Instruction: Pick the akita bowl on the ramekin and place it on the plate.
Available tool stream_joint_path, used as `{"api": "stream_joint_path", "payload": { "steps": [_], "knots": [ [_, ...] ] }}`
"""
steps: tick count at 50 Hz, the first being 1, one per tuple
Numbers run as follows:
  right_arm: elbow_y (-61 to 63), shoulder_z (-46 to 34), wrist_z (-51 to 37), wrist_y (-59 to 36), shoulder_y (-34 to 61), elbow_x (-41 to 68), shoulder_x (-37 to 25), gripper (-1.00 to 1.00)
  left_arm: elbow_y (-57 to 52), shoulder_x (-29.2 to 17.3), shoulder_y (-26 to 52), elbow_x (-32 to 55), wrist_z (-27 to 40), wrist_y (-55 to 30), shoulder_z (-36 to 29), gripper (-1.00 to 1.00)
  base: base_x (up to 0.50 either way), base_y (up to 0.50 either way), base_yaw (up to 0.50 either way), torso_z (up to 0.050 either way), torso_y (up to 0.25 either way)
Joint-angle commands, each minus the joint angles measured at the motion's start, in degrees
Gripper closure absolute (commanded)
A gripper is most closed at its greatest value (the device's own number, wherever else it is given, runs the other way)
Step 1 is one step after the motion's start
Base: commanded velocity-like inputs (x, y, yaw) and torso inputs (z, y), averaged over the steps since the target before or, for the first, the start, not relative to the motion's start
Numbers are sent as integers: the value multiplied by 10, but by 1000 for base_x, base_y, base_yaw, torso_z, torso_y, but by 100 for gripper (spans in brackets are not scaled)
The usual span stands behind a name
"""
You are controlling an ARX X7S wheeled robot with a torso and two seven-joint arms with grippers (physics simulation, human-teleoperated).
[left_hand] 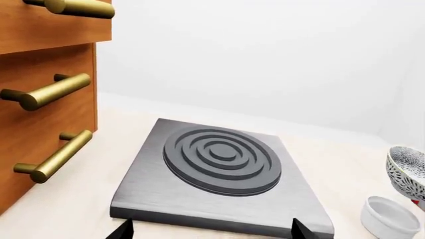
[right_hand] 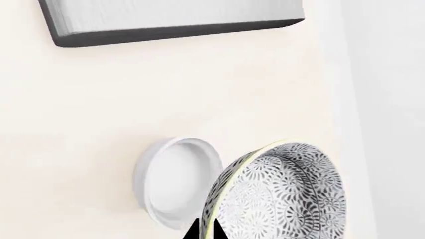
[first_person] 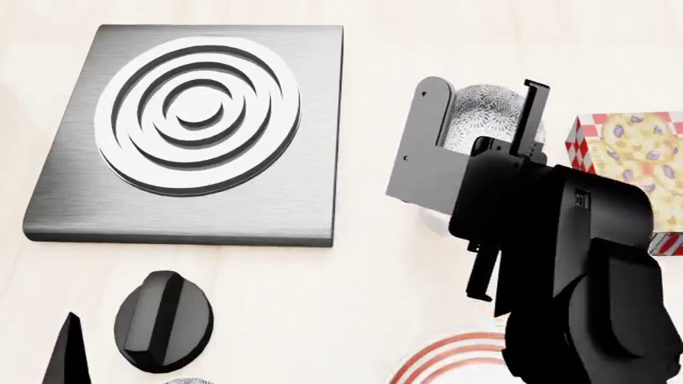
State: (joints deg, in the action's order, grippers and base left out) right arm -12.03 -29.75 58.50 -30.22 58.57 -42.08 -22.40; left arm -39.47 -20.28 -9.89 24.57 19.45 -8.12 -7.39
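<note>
Our right arm fills the near right of the head view, and its right gripper (first_person: 481, 112) reaches forward with its two fingers either side of the akita bowl (first_person: 489, 118). In the right wrist view the finger tips pinch the rim of that bowl (right_hand: 279, 194), which is lifted and tilted on its side, so we count this claw as clamped on the bowl. One ramekin (right_hand: 176, 181) sits on the counter just beside and beneath the raised bowl; its pale inside is open to view, so the bowl no longer rests in it. The left wrist view shows the same pair at its edge: the ramekin (left_hand: 389, 218) with the tilted bowl above it.

We see one plate (first_person: 449, 360), only an arc of red rings near our right arm. We count one grey hob plate (first_person: 192, 128) with concentric rings, one black knob (first_person: 162, 320) in front of it, and one red-checked box (first_person: 629, 160) beyond the arm. A sliver of a second speckled thing shows at the lower edge of the head view, too small to name.

Of our left gripper (left_hand: 209, 231), only two dark finger tips show, set wide apart. Three brass handles (left_hand: 50, 92) line one wooden cabinet (left_hand: 40, 59).
</note>
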Motion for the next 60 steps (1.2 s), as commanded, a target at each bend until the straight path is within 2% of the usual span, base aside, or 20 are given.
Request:
{"api": "stream_joint_path", "payload": {
  "steps": [1, 10, 14, 18, 23, 37, 43, 49, 60],
  "knots": [
    [39, 2, 46, -4, 72, -18, -22, 100, 0, -1, 1, 4, 2, 0, -1, -100, 0, 0, 0, 0, 0],
    [72, -15, 98, -16, 95, -32, -33, 100, -4, -4, 2, 11, 4, -1, 1, -100, 0, 0, 0, 0, 0],
    [150, -31, 208, -71, 86, -41, -43, 100, -6, -5, 4, 14, 6, -3, 2, -100, 0, 0, 0, 0, 0],
    [210, -47, 270, -105, 67, -57, -63, 100, -6, -6, 5, 15, 7, -2, 2, -100, 0, 0, 0, 0, 0],
    [283, -62, 306, -127, 51, -67, -86, 100, -10, -8, 4, 20, 9, -2, 6, -100, 0, 0, 0, 0, 0],
    [473, -140, 300, -240, -11, -31, -189, 100, -8, -10, 3, 18, 11, 1, 3, -100, 0, 0, 0, 0, 0],
    [584, -179, 307, -329, -49, -38, -222, 100, -10, -11, 2, 20, 12, 1, 4, -100, 0, 0, 0, 0, 0],
    [638, -200, 289, -366, -108, -51, -252, 100, -9, -12, 3, 22, 14, 1, 5, -100, 0, 0, 0, 0, 0],
    [691, -235, 293, -411, -146, -80, -279, 100, -10, -13, 3, 19, 17, 2, 1, -100, 0, 0, 0, 0, 1]
  ]
}}
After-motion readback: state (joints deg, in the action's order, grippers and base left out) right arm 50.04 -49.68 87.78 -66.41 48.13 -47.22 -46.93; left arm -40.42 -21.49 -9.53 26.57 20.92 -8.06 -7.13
